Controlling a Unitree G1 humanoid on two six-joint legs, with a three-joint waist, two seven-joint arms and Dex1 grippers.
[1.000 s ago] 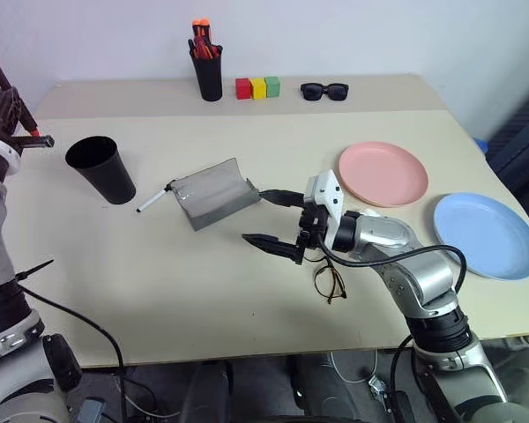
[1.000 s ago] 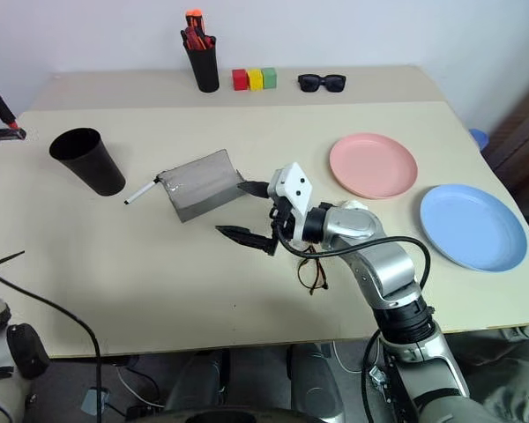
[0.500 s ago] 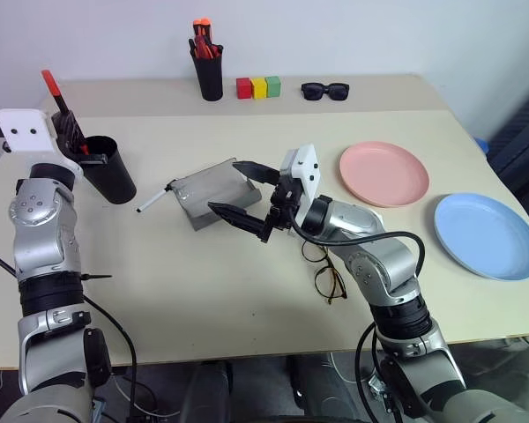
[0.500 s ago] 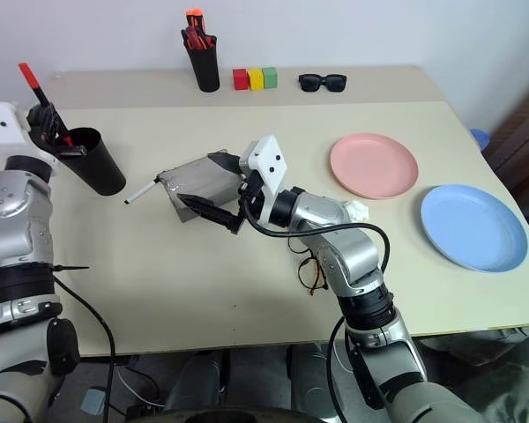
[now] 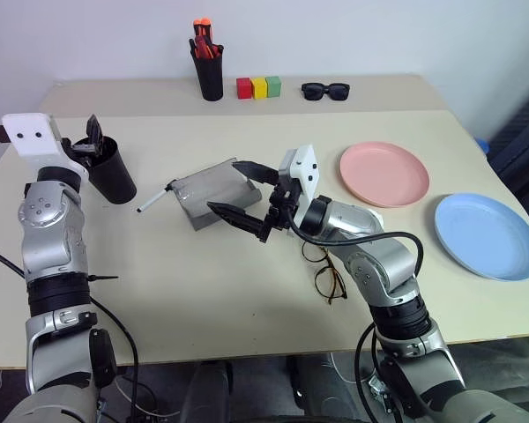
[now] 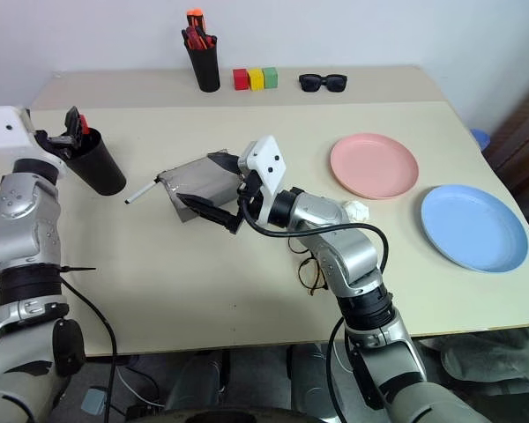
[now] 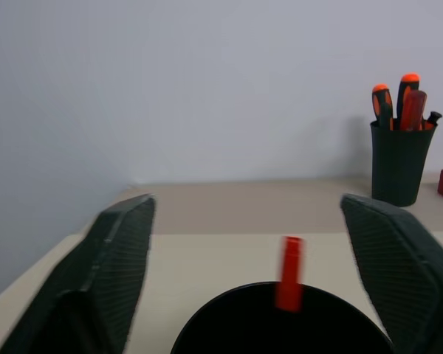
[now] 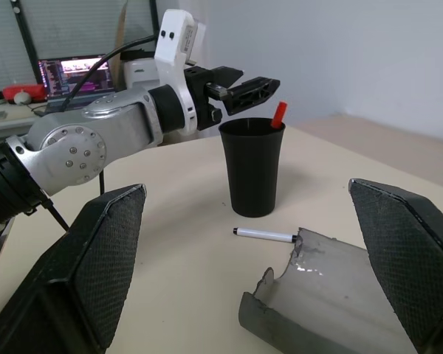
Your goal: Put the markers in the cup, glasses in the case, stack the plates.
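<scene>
Red-capped marker (image 7: 289,272) dropped into cup (image 5: 113,172), below parted left claw (image 7: 258,287).

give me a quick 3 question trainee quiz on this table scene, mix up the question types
1. True or false: the red-capped marker stands inside the cup.
2. Multiple choice: the white marker lies (a) in the cup, (b) on the table between cup and case, (c) on the pink plate.
3. Fill in: the glasses lie on the table, not in the ____.

Key:
1. True; its red cap pokes above the rim, and the left end effector is open above it.
2. b
3. case; it lies open by the right end effector.
</scene>
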